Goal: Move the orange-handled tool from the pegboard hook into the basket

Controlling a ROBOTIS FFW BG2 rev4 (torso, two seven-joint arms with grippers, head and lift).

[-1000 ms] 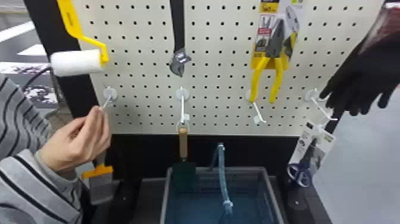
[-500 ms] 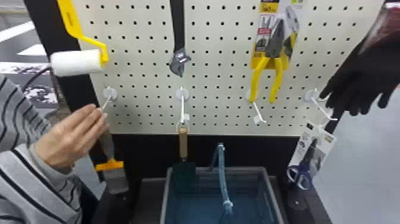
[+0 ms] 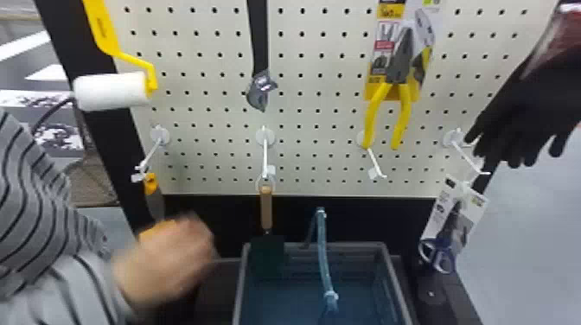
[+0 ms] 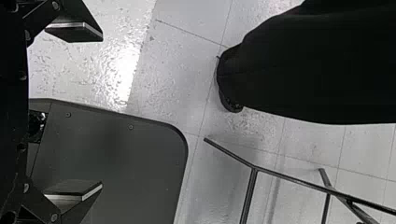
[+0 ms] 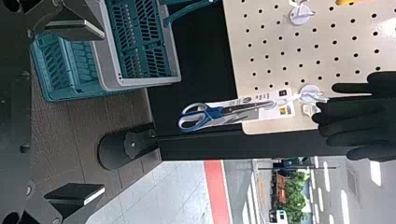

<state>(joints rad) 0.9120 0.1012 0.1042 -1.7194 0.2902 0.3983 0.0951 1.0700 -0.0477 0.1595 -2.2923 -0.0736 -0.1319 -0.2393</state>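
In the head view the orange-handled tool (image 3: 151,186) hangs from the lower left pegboard hook, its lower part hidden behind a person's blurred hand (image 3: 166,259); whether the hand touches it I cannot tell. The basket (image 3: 391,276), grey-rimmed with a blue-green inside, stands below the board with its handle raised. Over the floor and a dark flat panel, my left gripper (image 4: 100,110) is open in the left wrist view, with nothing between its fingers. My right gripper (image 5: 103,111) is open and empty too, facing the basket (image 5: 175,56) and the board's lower corner.
A wooden-handled trowel (image 3: 266,209) hangs over the basket's left part. Packaged scissors (image 3: 451,229) and a black glove (image 3: 518,108) hang at the right, yellow pliers (image 3: 397,82) and a paint roller (image 3: 113,91) higher up. A dark metal frame (image 4: 289,179) stands on the floor.
The person's hand has moved right and down from beside the tool's upper part. The tool has shifted slightly and now hangs with its orange top end uncovered near the hook. Neither arm appears in the earlier frames.
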